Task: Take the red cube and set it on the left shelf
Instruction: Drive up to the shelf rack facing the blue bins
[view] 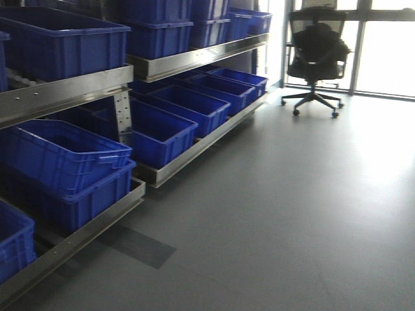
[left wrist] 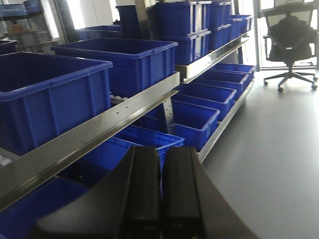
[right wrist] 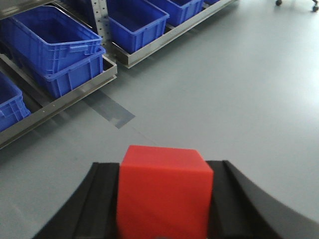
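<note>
The red cube [right wrist: 164,191] sits clamped between the two black fingers of the right pincer [right wrist: 163,199], its matte, smooth faces and crisp edges filling the lower middle of the right wrist view, with the curved black finger bodies flaring out on either side of it. Beneath it lies a plain grey floor [right wrist: 234,84], smooth and faintly sheened, crossed by a darker rectangular patch [right wrist: 110,111] near the shelving. The left pincer [left wrist: 160,199] has its two flat, matte black fingers pressed side by side with only a thin seam between them and nothing gripped. It points toward the left shelf [left wrist: 104,127], a rack of brushed, reflective metal rails with a perforated upright post [left wrist: 168,110]. The shelf carries rows of blue plastic tubs [left wrist: 119,62]: rectangular, open-topped, with thick rolled rims and slightly glossy walls, some stacked one inside another on the lower level. In the front view the same shelf [view: 78,87] runs along the left side, its lower tubs [view: 65,155] tilted toward the aisle on a sloping metal tray. At the far end a black mesh-backed office chair [view: 316,45] on a star base with castors stands before bright windows
</note>
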{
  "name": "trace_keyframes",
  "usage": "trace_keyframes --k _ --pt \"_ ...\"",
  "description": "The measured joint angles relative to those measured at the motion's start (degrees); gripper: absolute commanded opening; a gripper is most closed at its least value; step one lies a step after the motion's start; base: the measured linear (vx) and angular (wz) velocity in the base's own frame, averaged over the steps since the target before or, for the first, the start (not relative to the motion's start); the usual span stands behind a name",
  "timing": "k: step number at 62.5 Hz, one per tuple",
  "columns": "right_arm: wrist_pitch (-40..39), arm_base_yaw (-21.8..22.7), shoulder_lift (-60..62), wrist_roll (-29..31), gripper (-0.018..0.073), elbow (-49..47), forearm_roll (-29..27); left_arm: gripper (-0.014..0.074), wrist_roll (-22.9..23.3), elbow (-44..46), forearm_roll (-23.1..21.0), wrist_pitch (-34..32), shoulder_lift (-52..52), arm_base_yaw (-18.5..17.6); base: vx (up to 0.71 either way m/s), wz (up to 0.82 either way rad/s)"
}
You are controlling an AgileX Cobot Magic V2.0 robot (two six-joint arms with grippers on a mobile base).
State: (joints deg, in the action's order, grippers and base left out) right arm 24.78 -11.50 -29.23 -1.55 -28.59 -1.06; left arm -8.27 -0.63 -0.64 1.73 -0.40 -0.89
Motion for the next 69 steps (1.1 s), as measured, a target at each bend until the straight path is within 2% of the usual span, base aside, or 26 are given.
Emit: trace_keyframes --k 37,69 --pt "0.00 0.00 0.00 0.00 0.0056 0.00 0.04 0.0106 0.00 0.00 0.00 0.00 0.00 0.00 0.50 0.59" --pt "0.00 0.00 0.00 0.00 0.0056 0.00 0.13 0.0106 0.00 0.00 0.00 0.00 0.00 0.00 0.32 0.67"
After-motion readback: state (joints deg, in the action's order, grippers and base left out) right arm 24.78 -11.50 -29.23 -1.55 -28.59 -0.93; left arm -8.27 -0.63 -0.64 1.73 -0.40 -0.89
